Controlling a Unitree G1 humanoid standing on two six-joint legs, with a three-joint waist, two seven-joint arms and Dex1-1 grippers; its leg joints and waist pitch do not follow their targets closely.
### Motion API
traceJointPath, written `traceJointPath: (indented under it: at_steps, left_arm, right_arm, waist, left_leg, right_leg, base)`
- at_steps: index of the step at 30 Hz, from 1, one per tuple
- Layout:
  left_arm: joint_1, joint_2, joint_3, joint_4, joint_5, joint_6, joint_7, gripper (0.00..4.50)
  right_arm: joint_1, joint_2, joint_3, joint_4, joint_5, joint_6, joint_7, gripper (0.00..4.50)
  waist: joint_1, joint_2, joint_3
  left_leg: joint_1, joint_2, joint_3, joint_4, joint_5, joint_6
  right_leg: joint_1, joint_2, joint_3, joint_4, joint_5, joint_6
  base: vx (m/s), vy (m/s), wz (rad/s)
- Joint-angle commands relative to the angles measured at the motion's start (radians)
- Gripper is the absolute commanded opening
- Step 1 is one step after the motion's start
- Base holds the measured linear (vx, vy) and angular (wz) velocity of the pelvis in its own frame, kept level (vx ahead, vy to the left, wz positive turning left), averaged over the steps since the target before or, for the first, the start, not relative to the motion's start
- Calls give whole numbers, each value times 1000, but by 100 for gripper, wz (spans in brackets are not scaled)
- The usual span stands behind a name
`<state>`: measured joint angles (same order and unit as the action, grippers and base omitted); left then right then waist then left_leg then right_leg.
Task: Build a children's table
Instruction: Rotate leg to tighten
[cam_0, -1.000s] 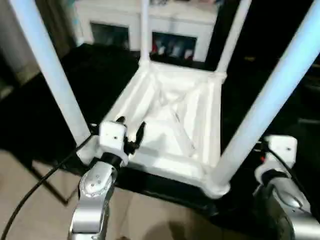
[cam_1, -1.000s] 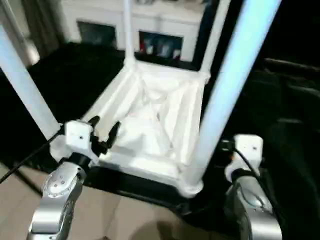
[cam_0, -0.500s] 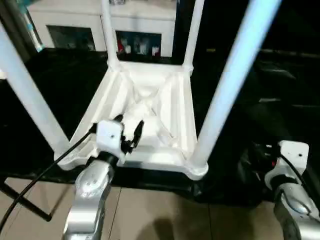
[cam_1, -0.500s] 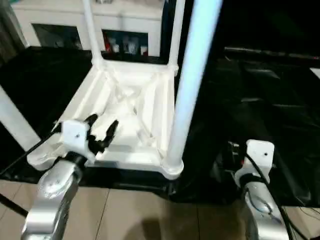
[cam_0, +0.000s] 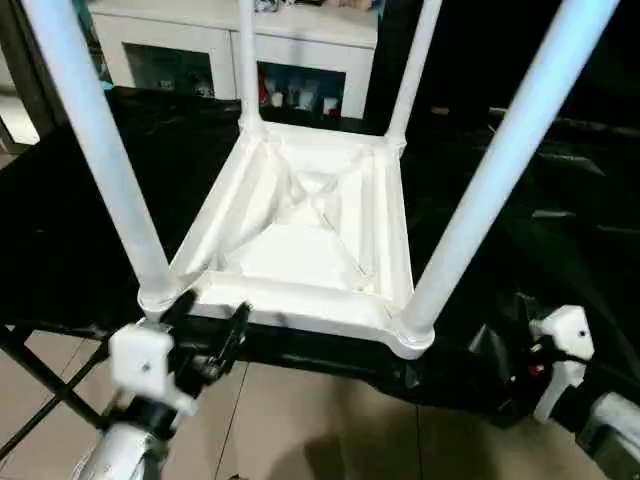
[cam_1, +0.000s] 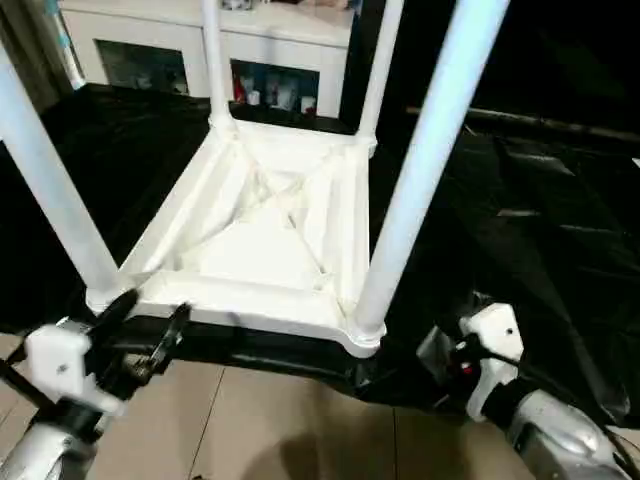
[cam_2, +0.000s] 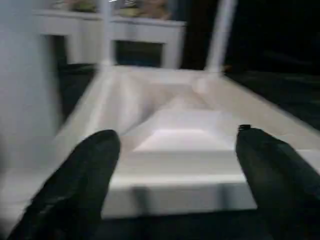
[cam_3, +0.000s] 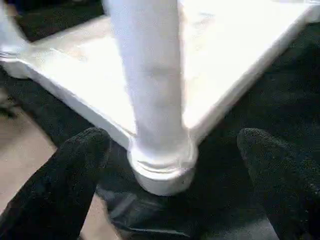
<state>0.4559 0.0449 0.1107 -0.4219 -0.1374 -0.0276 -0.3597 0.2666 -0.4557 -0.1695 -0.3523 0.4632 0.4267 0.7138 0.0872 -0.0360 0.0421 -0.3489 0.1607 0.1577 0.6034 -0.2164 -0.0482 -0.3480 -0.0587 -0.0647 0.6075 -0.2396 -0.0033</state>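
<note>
We see the white plastic ribbed tabletop (cam_0: 310, 240) upside down with four white tube legs (cam_0: 95, 140) up, left gripper (cam_0: 205, 325) and right gripper (cam_3: 172, 150) both spread wide, holding nothing.

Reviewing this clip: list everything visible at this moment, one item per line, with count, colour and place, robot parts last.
Tabletop: one, white, upside down on the black cover, ribbed underside up.
Legs: four, white, standing upright in the corner sockets.
Black cover: one, black, under the tabletop.
Cabinet: one, white, behind the work surface.
Floor: beige tiles, below the near edge.
Left gripper: one, black fingers, open, just short of the near left corner.
Right gripper: one, black fingers, open, just to the right of the near right leg's base, not touching.
</note>
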Motion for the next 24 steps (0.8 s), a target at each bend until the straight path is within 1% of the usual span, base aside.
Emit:
traceJointPath:
  at_steps: [1,2,4,5,6,7,8,9,10,11,12,13,14,16,18,19,20,22,24]
  left_arm:
    - [12,-5,38,-7,36,-17,52,435]
    - [12,-3,48,-1,52,-11,68,435]
    - [-23,9,73,19,40,35,101,435]
    - [-48,18,84,30,28,54,112,435]
    - [-59,22,88,34,23,61,115,435]
    - [-90,34,99,49,9,81,119,435]
    - [-113,43,107,60,-2,91,118,435]
    - [-138,50,119,74,-11,104,121,435]
    - [-161,58,132,88,-19,115,125,435]
    - [-184,69,144,105,-26,125,128,435]
    - [-186,69,146,106,-26,126,129,435]
    - [-218,81,168,132,-41,149,136,435]
    - [-230,86,176,143,-49,157,138,435]
    - [-269,110,193,173,-80,185,124,435]
    - [-296,131,194,192,-95,203,104,435]
    - [-324,152,186,214,-96,213,84,435]
    - [-336,158,179,226,-92,215,76,435]
    - [-367,172,156,258,-69,217,65,435]
    - [-378,178,148,267,-57,217,67,435]
  right_arm:
    - [-2,-22,-14,-23,35,12,39,450]
    - [-4,-21,-11,-22,35,11,40,450]
    - [-9,-20,-5,-16,41,4,41,450]
    - [-11,-12,-5,-11,38,-3,39,450]
    - [-12,-8,-5,-7,36,-7,36,450]
    - [-17,4,-5,1,31,-15,26,450]
    - [-16,5,-2,2,29,-16,25,450]
    - [-14,3,-1,0,34,-15,26,450]
    - [-12,3,1,-3,41,-12,29,450]
    - [-10,2,4,-5,45,-12,32,450]
    - [-10,2,4,-5,45,-11,32,450]
    - [-6,2,11,-10,52,-7,39,450]
    - [-5,1,14,-12,54,-5,42,450]
    - [1,-2,21,-20,58,3,51,450]
    - [4,-3,23,-24,58,6,56,450]
    - [7,-5,23,-23,58,6,63,450]
    - [8,-8,22,-22,61,6,69,450]
    - [7,-18,23,-18,57,1,75,450]
    - [2,-20,24,-16,53,-4,69,450]
  waist:
    - [3,-2,-14]
    - [5,-1,-14]
    - [8,-4,-16]
    - [12,-4,-16]
    - [14,-4,-16]
    - [17,-3,-20]
    - [19,-1,-21]
    - [21,1,-23]
    - [22,2,-26]
    - [23,3,-27]
    - [24,3,-28]
    - [25,2,-30]
    - [26,3,-30]
    - [26,3,-31]
    - [28,4,-30]
    - [27,4,-27]
    - [26,4,-27]
    - [27,5,-27]
    - [28,8,-28]
  left_leg:
    - [-1,80,-39,-100,-381,14]
    - [0,80,-39,-99,-364,16]
    - [0,80,-38,-99,-338,19]
    - [5,78,-35,-95,-327,23]
    - [8,78,-34,-95,-324,23]
    - [9,78,-33,-94,-302,24]
    - [1,79,-36,-98,-274,26]
    - [-1,80,-37,-98,-257,25]
    - [0,79,-36,-95,-238,26]
    - [0,79,-36,-95,-229,28]
    - [0,79,-36,-94,-222,29]
    - [0,80,-35,-92,-204,35]
    - [1,78,-34,-91,-192,41]
    - [-1,79,-35,-91,-181,46]
    - [2,77,-33,-91,-195,44]
    - [3,78,-34,-96,-228,37]
    - [4,78,-35,-97,-236,34]
    - [5,80,-35,-98,-242,26]
    - [5,81,-36,-98,-242,22]
  right_leg:
    - [6,-101,63,-111,-402,-75]
    - [3,-100,65,-111,-400,-71]
    - [4,-99,64,-107,-375,-72]
    - [-1,-97,65,-107,-363,-74]
    - [-3,-97,66,-107,-360,-76]
    - [-1,-96,66,-103,-327,-83]
    - [6,-94,63,-96,-285,-91]
    - [9,-94,61,-91,-250,-94]
    - [10,-93,62,-87,-204,-102]
    - [11,-93,62,-85,-182,-106]
    - [13,-94,61,-83,-164,-111]
    - [16,-94,61,-78,-122,-122]
    - [16,-94,60,-77,-104,-128]
    - [19,-96,59,-75,-91,-135]
    - [16,-94,59,-78,-115,-134]
    - [16,-97,59,-83,-169,-130]
    - [15,-97,59,-84,-188,-125]
    - [15,-99,60,-87,-208,-120]
    - [15,-100,61,-85,-197,-120]
  base:
    - [0,0,0]
    - [0,0,0]
    - [0,0,0]
    - [0,0,0]
    - [0,0,0]
    - [0,0,0]
    - [0,0,0]
    - [0,0,0]
    - [0,0,0]
    - [0,0,0]
    - [0,0,0]
    - [0,0,0]
    - [0,0,0]
    - [0,0,0]
    - [0,0,0]
    - [0,0,0]
    - [0,0,0]
    - [0,0,0]
    - [0,0,0]
